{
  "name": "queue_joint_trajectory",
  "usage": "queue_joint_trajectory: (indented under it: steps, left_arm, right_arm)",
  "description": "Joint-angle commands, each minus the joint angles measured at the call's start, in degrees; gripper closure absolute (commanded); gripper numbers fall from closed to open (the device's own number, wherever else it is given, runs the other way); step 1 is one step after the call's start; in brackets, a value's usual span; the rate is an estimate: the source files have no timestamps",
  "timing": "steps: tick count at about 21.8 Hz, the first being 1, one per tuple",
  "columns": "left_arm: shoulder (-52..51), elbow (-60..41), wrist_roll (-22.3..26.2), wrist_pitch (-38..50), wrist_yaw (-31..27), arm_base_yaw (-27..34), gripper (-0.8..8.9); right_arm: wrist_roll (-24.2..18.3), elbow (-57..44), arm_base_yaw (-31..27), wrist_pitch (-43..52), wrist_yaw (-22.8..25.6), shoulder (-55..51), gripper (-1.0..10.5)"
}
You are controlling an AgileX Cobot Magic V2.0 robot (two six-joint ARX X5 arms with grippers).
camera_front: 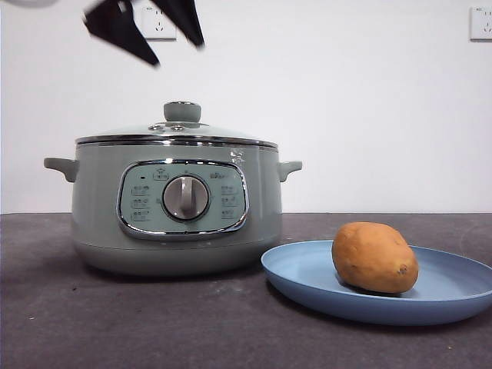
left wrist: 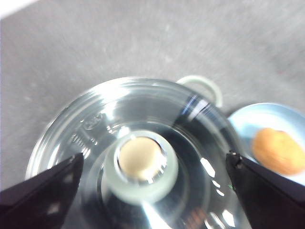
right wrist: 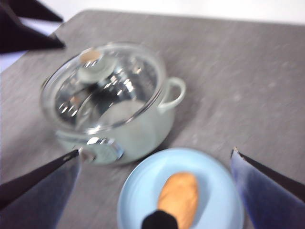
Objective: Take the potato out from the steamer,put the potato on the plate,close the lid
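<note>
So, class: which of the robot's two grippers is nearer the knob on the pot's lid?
Left. The left gripper hangs open directly above the knob. The right gripper is off to the side, open above the plate with the potato.

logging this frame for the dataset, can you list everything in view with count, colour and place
steamer: 1, pale sage green, on the dark table, left of the plate
lid: 1, glass with chrome rim and green knob, closed on the steamer
plate: 1, light blue, on the table right of the steamer
potato: 1, orange-brown, lying on the plate
table: 1, dark grey
wall sockets: 2, white, on the back wall
left gripper: 1, black, open, above the lid knob
right gripper: 1, black, open, above the plate
</note>
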Motion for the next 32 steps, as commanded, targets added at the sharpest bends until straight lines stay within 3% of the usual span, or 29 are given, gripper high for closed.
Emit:
queue_joint_trajectory:
  steps: [1,10,12,14,15,17,19,32]
  left_arm:
    - [-2.45,0.74,-0.17,-6.16,0.66,-0.24,3.12]
    - [-11.10,1.77,-0.15,-22.64,3.28,-0.24,3.47]
    - [-12.33,1.77,-0.11,-24.37,4.72,-0.24,4.26]
    - [-13.46,1.77,-0.11,-25.68,5.77,-0.24,5.77]
    - [-13.75,1.77,-0.04,-25.99,6.45,-0.24,6.70]
    - [-14.38,1.77,0.11,-26.36,6.69,-0.28,8.29]
    - [-14.62,1.77,0.11,-26.58,6.69,-0.28,8.22]
    - [-14.60,1.77,0.04,-26.80,6.60,-0.28,8.17]
  right_arm:
    - [0.20,0.04,0.13,-1.84,-3.41,-0.07,4.1]
    - [0.22,0.04,0.13,-10.40,-13.88,-0.07,4.1]
    - [0.17,0.04,0.15,-12.02,-14.75,-0.07,4.1]
    - [0.17,0.04,0.15,-13.33,-15.26,-0.07,4.2]
    - [0.17,0.04,0.17,-13.88,-15.28,-0.07,4.8]
    - [0.17,0.04,0.17,-14.82,-15.23,-0.07,7.1]
    - [0.13,0.04,0.17,-15.28,-15.21,-0.07,9.8]
    - [0.13,0.04,0.13,-15.23,-14.99,-0.09,9.5]
